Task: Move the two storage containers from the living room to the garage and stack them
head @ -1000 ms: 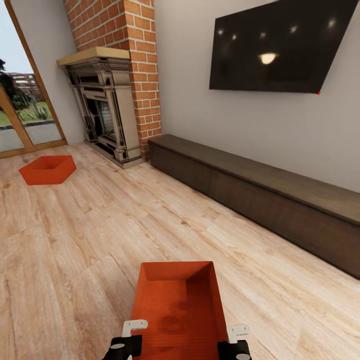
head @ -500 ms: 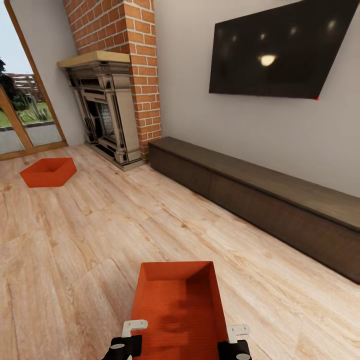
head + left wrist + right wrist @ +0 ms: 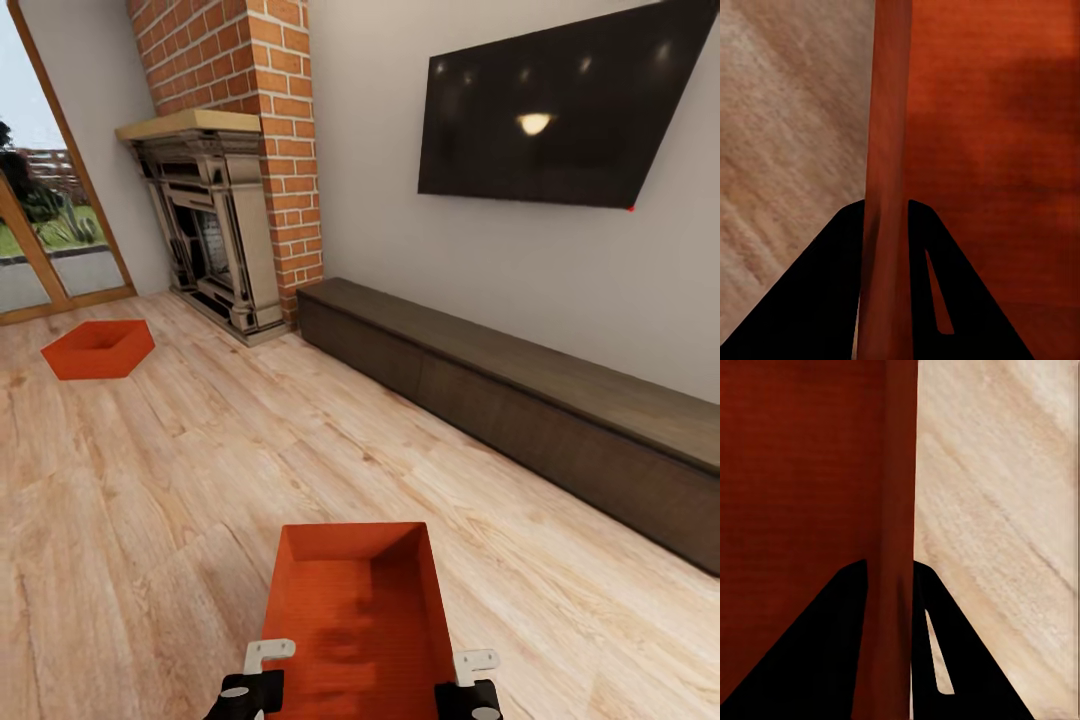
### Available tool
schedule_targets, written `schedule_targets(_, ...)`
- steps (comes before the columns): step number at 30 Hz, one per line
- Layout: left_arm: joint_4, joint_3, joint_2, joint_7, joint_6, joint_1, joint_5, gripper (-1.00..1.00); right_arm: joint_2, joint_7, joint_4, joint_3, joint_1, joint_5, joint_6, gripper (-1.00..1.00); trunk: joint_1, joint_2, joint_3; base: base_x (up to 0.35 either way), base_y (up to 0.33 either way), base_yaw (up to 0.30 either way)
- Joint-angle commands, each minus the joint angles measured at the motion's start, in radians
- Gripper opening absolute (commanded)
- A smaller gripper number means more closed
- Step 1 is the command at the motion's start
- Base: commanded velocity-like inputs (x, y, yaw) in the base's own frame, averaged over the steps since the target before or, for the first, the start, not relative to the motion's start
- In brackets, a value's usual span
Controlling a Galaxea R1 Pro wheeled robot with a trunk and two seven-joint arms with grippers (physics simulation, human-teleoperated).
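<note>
I hold one orange-red storage container in front of me, above the light wood-plank floor of the living room. My left gripper is shut on its left wall, and my right gripper is shut on its right wall. In each wrist view the wall runs between the two dark fingers. The second storage container rests on the planks far to the left, near the glass door. The garage is out of view.
A red-brick fireplace stands at the back left. A long low dark-brown cabinet runs along the right wall under a black wall TV. A glass door is at the far left. Wood floor stretches between.
The whole view has shifted slightly: fireplace, TV, cabinet and far container sit a little lower, so the camera moved. The held container and both grippers keep their place in the picture.
</note>
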Motion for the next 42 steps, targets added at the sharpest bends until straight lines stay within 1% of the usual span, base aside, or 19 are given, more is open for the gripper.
schedule_targets(1, -0.002, 0.001, 0.0, 0.007, 0.007, 0.0, -0.002, -1.0, -0.001, -0.005, 0.001, -0.001, -0.001, -0.004, -0.005, -1.0, -0.004, 0.007, 0.002, 0.0, 0.0, 0.0)
schedule_targets(42, -0.003, 0.001, 0.0, 0.005, 0.007, 0.0, -0.002, -1.0, -0.001, -0.002, 0.001, -0.001, -0.001, -0.005, -0.007, -1.0, -0.161, 0.294, 0.131, 0.0, 0.0, 0.0)
